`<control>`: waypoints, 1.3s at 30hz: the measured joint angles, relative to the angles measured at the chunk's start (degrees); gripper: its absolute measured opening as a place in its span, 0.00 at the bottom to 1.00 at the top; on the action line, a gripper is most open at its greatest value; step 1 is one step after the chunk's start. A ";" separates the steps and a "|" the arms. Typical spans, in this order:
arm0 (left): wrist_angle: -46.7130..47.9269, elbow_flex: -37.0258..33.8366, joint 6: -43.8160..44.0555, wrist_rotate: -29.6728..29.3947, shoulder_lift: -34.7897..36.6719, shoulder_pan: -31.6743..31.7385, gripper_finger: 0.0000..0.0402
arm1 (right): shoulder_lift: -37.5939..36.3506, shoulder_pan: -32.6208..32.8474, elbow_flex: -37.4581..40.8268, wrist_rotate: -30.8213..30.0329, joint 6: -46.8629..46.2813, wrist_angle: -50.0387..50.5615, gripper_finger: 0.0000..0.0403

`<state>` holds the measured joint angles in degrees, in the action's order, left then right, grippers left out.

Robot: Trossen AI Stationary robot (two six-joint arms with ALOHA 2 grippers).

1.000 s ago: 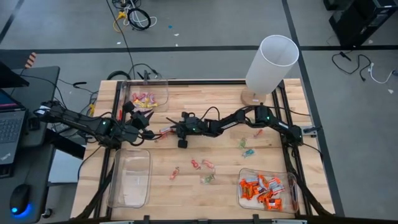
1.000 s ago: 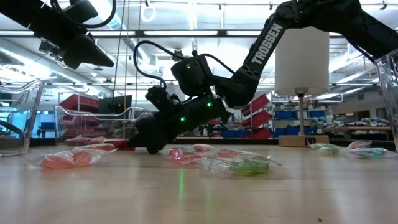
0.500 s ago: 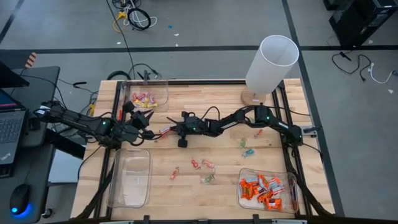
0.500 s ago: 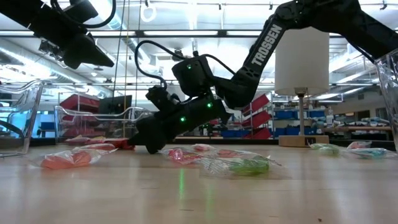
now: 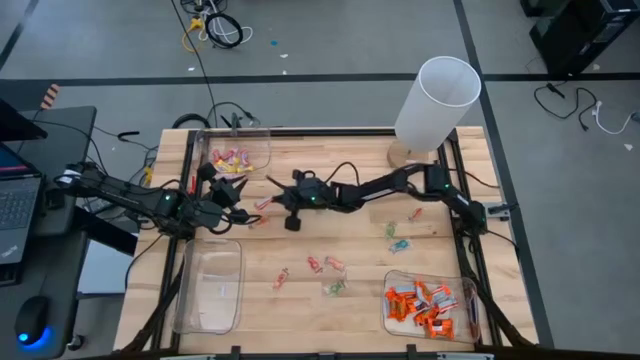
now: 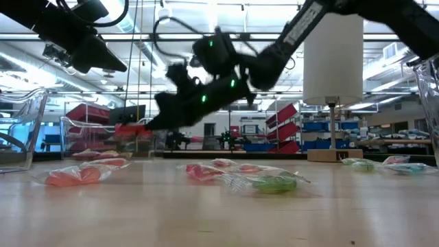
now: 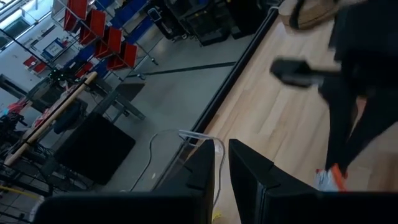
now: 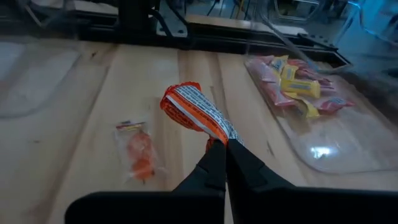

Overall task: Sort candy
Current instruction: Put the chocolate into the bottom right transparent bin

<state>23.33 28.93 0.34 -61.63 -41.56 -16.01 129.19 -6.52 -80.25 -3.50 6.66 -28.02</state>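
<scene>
My right gripper (image 8: 225, 144) is clamped on 1 orange-wrapped candy (image 8: 193, 112), lifted off the table (image 5: 330, 160) near the middle. My left gripper (image 5: 232, 190) waits beside the pink-candy bin (image 5: 262, 150), fingers nearly closed, holding nothing visible. Sorting looks about half done. Orange bin (image 5: 470, 322): well stocked. Pink bin: several pieces. Third bin (image 5: 180, 300): looks empty. Loose candies (image 5: 330, 266) remain scattered, plus 1 orange piece (image 8: 140, 148) below my fingers.
</scene>
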 joint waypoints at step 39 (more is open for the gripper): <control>-6.49 0.02 -4.61 -5.42 -0.02 0.00 0.12 | -55.38 30.31 -0.11 6.45 -59.04 92.31 0.00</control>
<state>16.84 28.95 -4.27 -67.05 -41.58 -16.01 73.82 23.78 -80.36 2.95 -52.38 64.29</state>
